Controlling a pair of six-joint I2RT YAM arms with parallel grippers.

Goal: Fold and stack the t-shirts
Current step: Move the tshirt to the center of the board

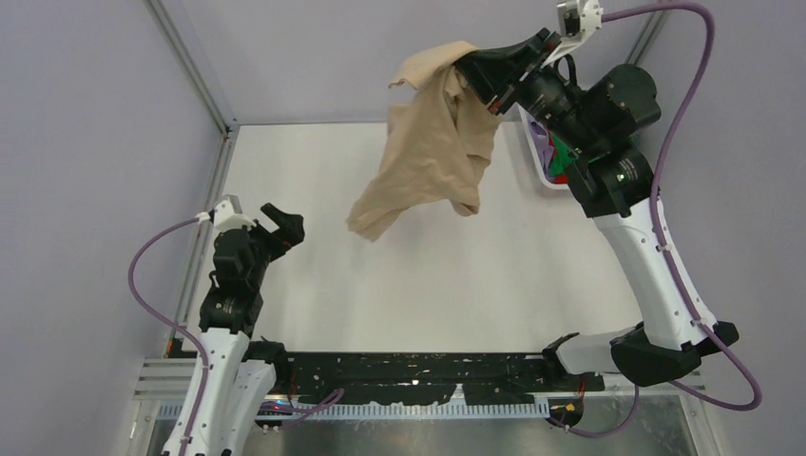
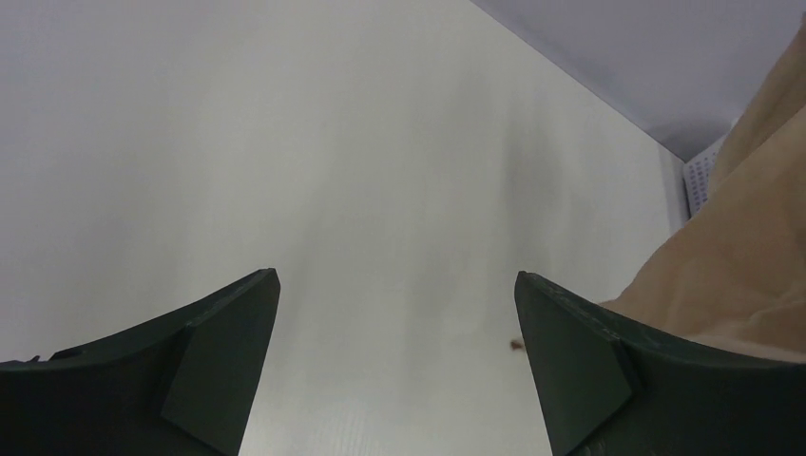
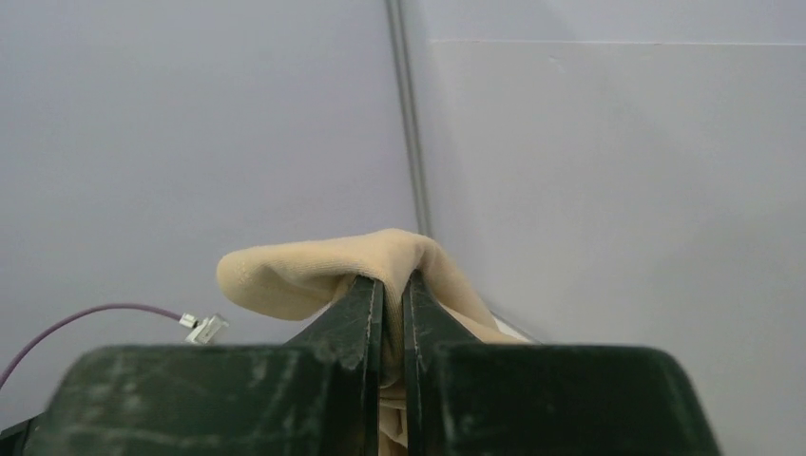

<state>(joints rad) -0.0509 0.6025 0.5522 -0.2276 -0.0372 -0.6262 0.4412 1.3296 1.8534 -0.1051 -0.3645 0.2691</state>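
Note:
My right gripper [image 1: 472, 65] is raised high at the back right and is shut on the beige t-shirt [image 1: 430, 152], which hangs bunched below it in the air above the table. In the right wrist view the beige cloth [image 3: 323, 268] is pinched between the two fingers [image 3: 354, 323]. My left gripper [image 1: 285, 226] is open and empty, low over the left side of the table. In the left wrist view its fingers [image 2: 228, 351] stand wide apart and the hanging beige shirt [image 2: 741, 256] shows at the right edge. Green, red and lilac shirts [image 1: 555, 159] peek out of the basket behind the right arm.
A white mesh basket [image 1: 534, 152] stands at the back right edge of the white table [image 1: 428, 294], mostly hidden by the right arm; a corner of it shows in the left wrist view [image 2: 699, 176]. Grey walls and a metal frame enclose the table.

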